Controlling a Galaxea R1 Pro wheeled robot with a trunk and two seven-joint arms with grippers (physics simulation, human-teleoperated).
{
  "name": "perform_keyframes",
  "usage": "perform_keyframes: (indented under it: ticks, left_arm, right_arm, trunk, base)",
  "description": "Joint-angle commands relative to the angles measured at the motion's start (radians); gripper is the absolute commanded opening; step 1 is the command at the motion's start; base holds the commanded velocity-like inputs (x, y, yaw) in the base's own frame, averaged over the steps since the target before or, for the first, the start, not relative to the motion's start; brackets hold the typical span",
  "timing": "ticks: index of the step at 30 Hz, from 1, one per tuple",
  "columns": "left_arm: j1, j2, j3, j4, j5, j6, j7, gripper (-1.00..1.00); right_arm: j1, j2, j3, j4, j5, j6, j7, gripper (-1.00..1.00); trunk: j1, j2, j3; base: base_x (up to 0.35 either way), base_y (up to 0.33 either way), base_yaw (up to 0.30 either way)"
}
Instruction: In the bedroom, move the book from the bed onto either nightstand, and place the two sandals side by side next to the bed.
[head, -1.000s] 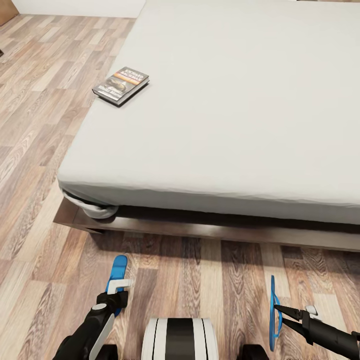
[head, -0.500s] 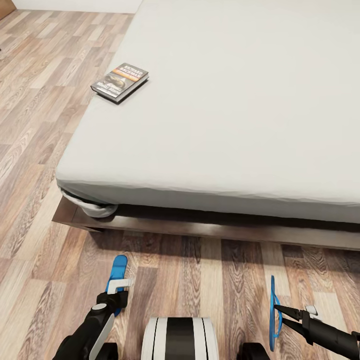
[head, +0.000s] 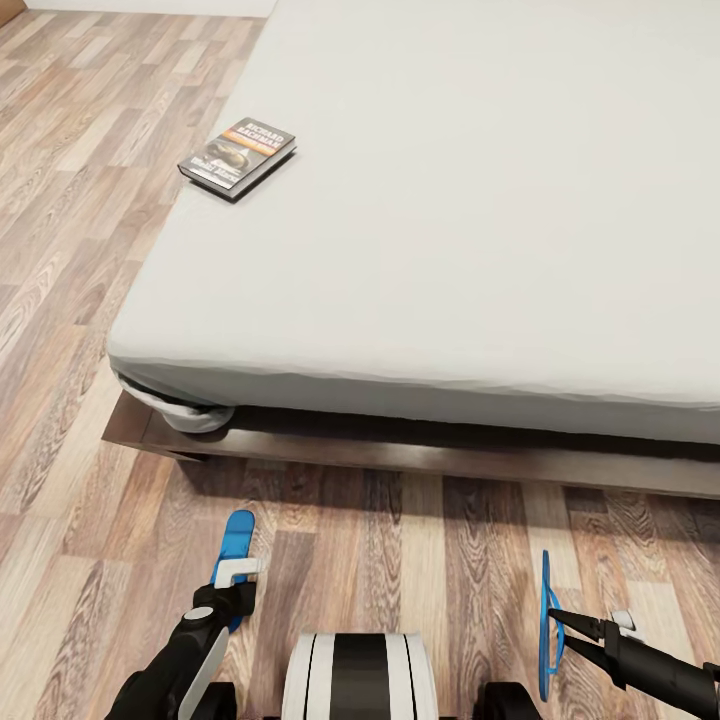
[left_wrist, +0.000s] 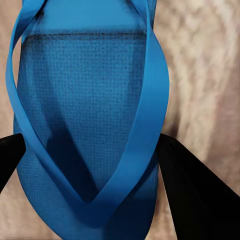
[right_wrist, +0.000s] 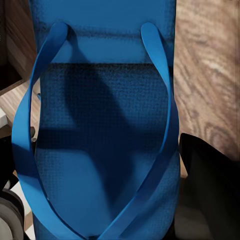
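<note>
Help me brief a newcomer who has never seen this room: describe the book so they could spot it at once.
Start at the big bed with the plain light-grey mattress on a dark wooden frame. Near its left edge, far from the foot, lies the book, flat and alone. It is a fairly thick hardcover with a dark cover, white lettering and an orange band, the only item on the mattress.

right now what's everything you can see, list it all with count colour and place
book: one, dark cover with an orange band and white lettering, flat on the mattress near the bed's left edge
bed: one, light-grey mattress on a dark brown frame, across the middle and far part of the head view
floor: wood planks, brown-grey, left of the bed and in front of it
sandals: two, bright blue, one in the left gripper, one held on edge in the right gripper
left gripper: one, black and white, near left, shut on a sandal
right gripper: one, black, near right, shut on a sandal
</note>
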Motion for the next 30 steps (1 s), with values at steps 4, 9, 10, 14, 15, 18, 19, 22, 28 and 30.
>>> perform_keyframes:
  ticks: [4,9,10,14,15,18,19,22,28,30]
  left_arm:
    - [0.0,0.002,-0.006,-0.002,0.009,0.005,0.01,-1.0]
    - [0.0,0.002,-0.006,-0.001,0.009,0.005,0.01,-1.0]
    - [0.0,0.002,-0.006,-0.001,0.009,0.005,0.01,-1.0]
    - [0.0,0.002,-0.006,-0.002,0.009,0.005,0.01,-1.0]
    - [0.0,0.002,-0.006,-0.002,0.009,0.005,0.01,-1.0]
    - [0.0,0.002,-0.006,-0.002,0.009,0.005,0.01,-1.0]
    - [0.0,0.002,-0.006,-0.002,0.009,0.005,0.01,-1.0]
    - [0.0,0.002,-0.006,-0.002,0.009,0.005,0.01,-1.0]
    - [0.0,0.002,-0.006,-0.002,0.009,-0.001,0.009,-1.0]
    - [0.0,0.002,-0.005,-0.002,0.009,-0.004,0.009,-1.0]
  right_arm:
    - [0.0,0.0,-0.002,0.0,-0.002,0.009,0.002,-1.0]
    - [0.0,0.0,-0.002,0.0,-0.002,0.008,0.002,-1.0]
    - [0.0,0.0,-0.002,0.0,-0.002,0.008,0.002,-1.0]
    - [0.0,0.0,-0.002,0.0,-0.001,0.007,0.002,-1.0]
    - [0.0,0.0,-0.002,0.0,-0.001,0.007,0.002,-1.0]
    - [0.0,0.0,-0.002,0.0,-0.001,0.007,0.002,-1.0]
    - [0.0,0.0,-0.002,0.0,-0.001,0.007,0.002,-1.0]
    - [0.0,0.0,-0.002,0.0,-0.001,0.007,0.002,-1.0]
    - [0.0,0.0,-0.002,0.0,-0.001,0.007,0.002,-1.0]
    - [0.0,0.0,-0.002,0.0,-0.001,0.007,0.002,-1.0]
  trunk:
    - [0.0,0.0,-0.001]
    - [0.001,-0.001,-0.008]
    - [0.001,-0.001,-0.012]
    - [0.001,-0.001,-0.012]
    - [0.001,-0.001,-0.012]
    - [0.001,-0.001,-0.012]
    - [0.001,-0.001,-0.012]
    - [0.001,-0.001,-0.012]
    - [0.001,-0.001,-0.012]
    - [0.001,-0.001,-0.012]
  base:
    - [0.0,0.0,0.0]
    - [0.0,0.0,0.0]
    - [0.0,0.0,0.0]
    - [0.0,0.0,0.0]
    - [0.0,0.0,0.0]
    - [0.0,0.0,0.0]
    - [0.0,0.0,0.0]
    - [0.0,0.0,0.0]
    - [0.0,0.0,0.0]
    - [0.0,0.0,0.0]
